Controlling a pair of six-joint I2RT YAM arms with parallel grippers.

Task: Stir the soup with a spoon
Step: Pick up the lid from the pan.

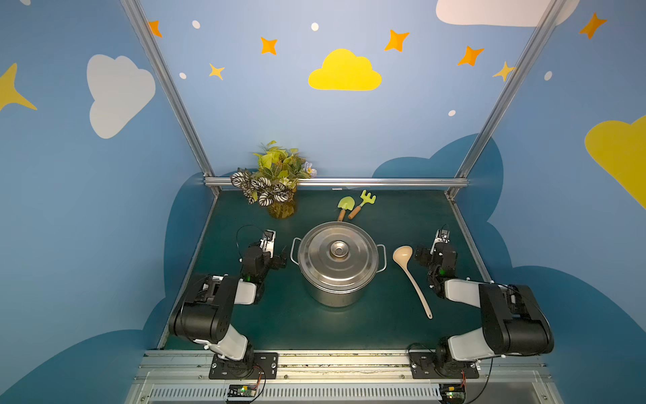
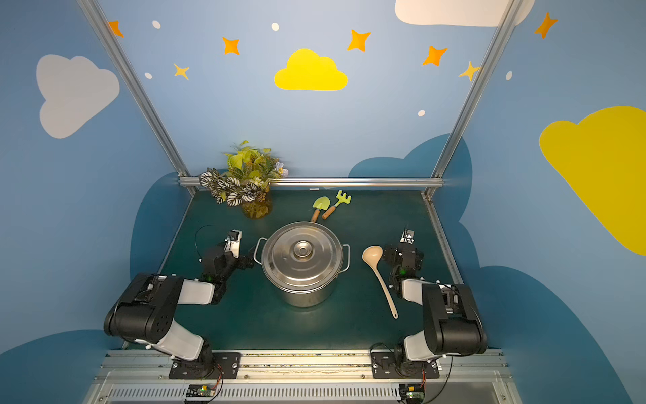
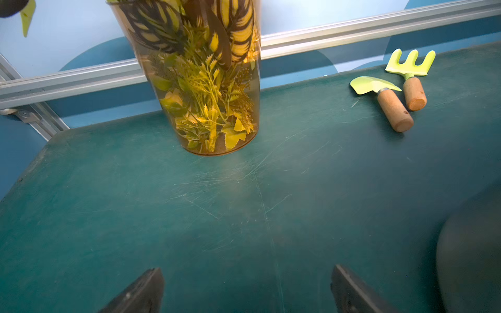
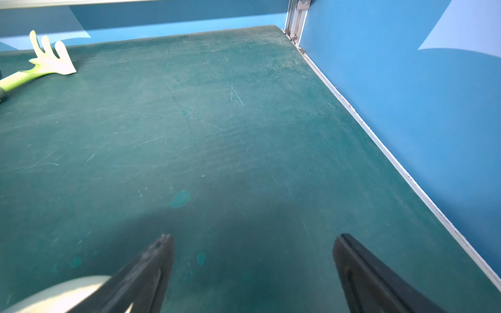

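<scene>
Shows the spoon (image 1: pixel 415 285) flat on the table (image 1: pixel 279 325), between pot (image 1: pixel 337 266) and right gripper (image 4: pixel 253 238). Points round bowl to the back, handle tip to the front. Shows left gripper (image 3: pixel 246 273) and right gripper wide open, empty.

Scuffed green table (image 1: pixel 314 328): lidded steel pot (image 1: pixel 337 266) between left gripper (image 3: pixel 247 273) and right gripper (image 4: pixel 253 238); cream ladle (image 1: pixel 403 254) beside the right one, perhaps touching; plant vase (image 1: pixel 281 210), toy shovel (image 1: pixel 344 206) and toy rake (image 1: pixel 363 203) beyond both.

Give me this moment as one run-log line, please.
spoon: on table, untouched | pot lid: on | left fingers: open | right fingers: open
</scene>
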